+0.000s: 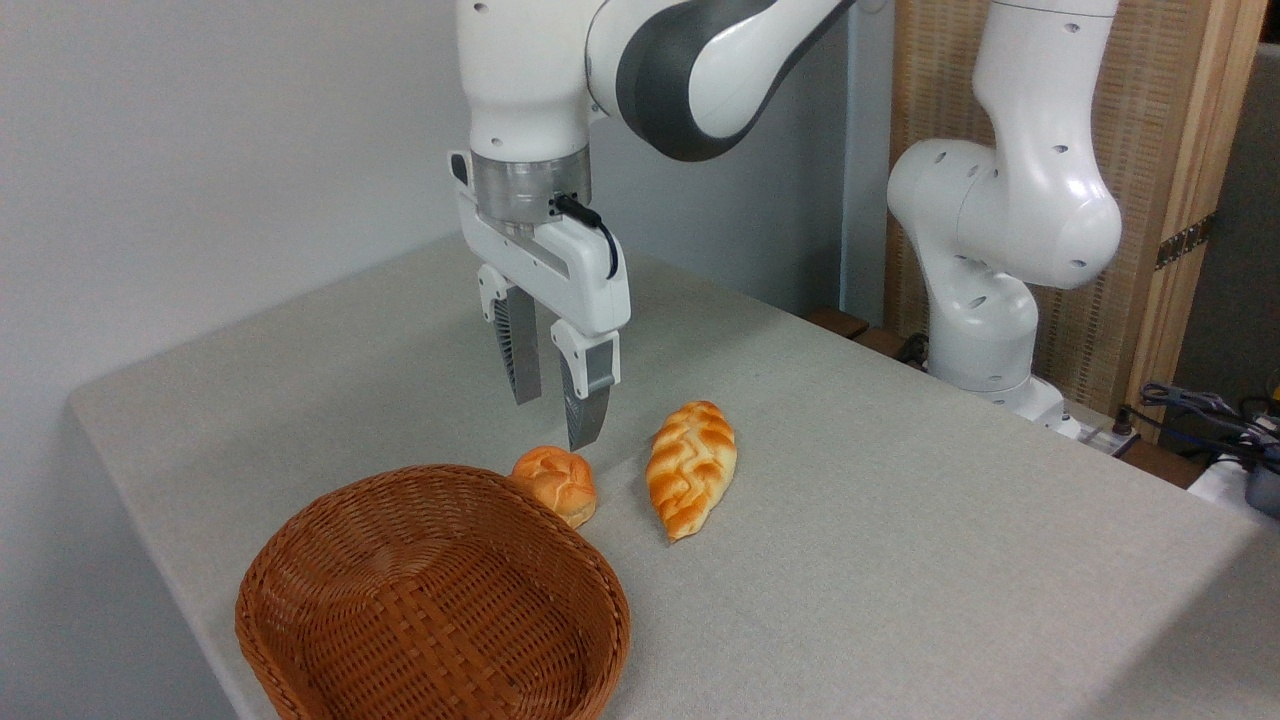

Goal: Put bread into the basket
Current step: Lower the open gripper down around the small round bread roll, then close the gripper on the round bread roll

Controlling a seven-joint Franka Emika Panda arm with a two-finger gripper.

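The bread [556, 482], a small round golden-orange bun with a swirled top, sits on the table right against the far rim of the basket [300, 560]. The basket is a shallow reddish-brown wicker oval at the front left, and nothing lies inside it. My gripper [554, 424] hangs just above and slightly behind the bun, pointing down, open, with nothing between its fingers. The right fingertip [584, 432] is a short way above the bun's top.
A longer braided leaf-shaped loaf [691, 465] lies just right of the bun. The arm's white base [985, 340] stands at the table's back right, with cables [1200, 410] beyond it. The table's left edge [110, 440] runs close to the basket.
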